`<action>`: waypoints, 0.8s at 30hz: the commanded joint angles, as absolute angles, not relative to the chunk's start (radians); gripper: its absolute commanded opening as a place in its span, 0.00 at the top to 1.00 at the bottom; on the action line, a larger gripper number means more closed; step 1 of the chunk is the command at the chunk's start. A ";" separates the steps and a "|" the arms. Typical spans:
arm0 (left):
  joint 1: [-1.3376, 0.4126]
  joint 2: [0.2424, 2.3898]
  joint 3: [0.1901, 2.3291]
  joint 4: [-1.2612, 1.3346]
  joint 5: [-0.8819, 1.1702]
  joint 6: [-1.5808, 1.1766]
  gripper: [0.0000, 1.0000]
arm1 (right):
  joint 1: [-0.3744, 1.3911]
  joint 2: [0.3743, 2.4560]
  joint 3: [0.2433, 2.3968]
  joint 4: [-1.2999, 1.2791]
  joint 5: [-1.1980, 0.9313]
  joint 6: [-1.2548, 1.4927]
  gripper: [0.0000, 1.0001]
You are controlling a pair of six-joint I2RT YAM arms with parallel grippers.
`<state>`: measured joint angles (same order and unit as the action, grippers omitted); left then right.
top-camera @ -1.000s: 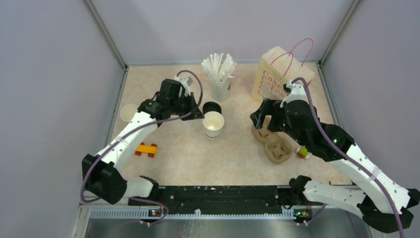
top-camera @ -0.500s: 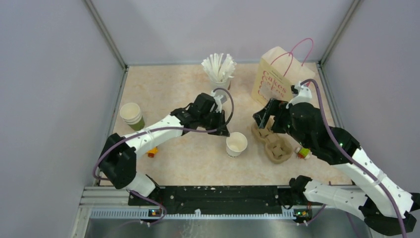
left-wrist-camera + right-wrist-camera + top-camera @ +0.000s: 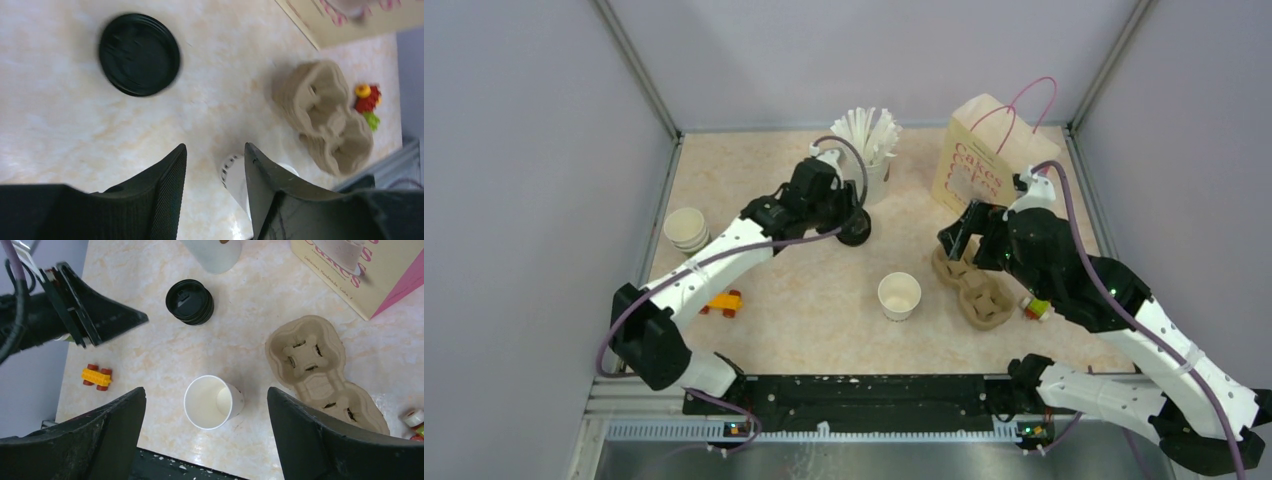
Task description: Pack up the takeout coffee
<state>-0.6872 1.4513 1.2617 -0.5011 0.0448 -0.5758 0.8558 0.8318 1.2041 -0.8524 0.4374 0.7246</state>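
The takeout coffee's white paper cup stands upright and lidless in the middle of the table. Its black lid lies apart on the table, further back and to the left. My left gripper hovers open just left of the lid, with nothing between its fingers; the cup shows behind one finger. My right gripper hangs wide open high above the cup, beside the pulp cup carrier.
A paper bag with pink handles stands at the back right. Beside the lid stands a cup of white straws. Stacked paper cups sit at the left edge. A yellow toy and a small coloured toy lie on the table.
My left gripper carried the white cup from beside the lid to mid-table, let it go and opened, then swung back to the lid. The right arm barely moved.
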 commanded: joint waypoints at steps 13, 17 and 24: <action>-0.469 1.725 1.480 -0.600 -0.024 -0.536 0.58 | 0.863 0.798 1.201 -0.868 0.437 0.682 0.11; -0.469 1.778 1.499 -0.632 -0.014 -0.521 0.60 | 0.862 0.797 1.207 -0.868 0.440 0.665 0.11; -0.468 1.820 1.513 -0.626 -0.025 -0.507 0.64 | 0.862 0.788 1.193 -0.872 0.440 0.659 0.11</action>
<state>-0.4728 1.8050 1.4681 -0.6247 -0.0193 -0.5282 0.8558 0.8047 1.2037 -0.8818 0.4362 0.6758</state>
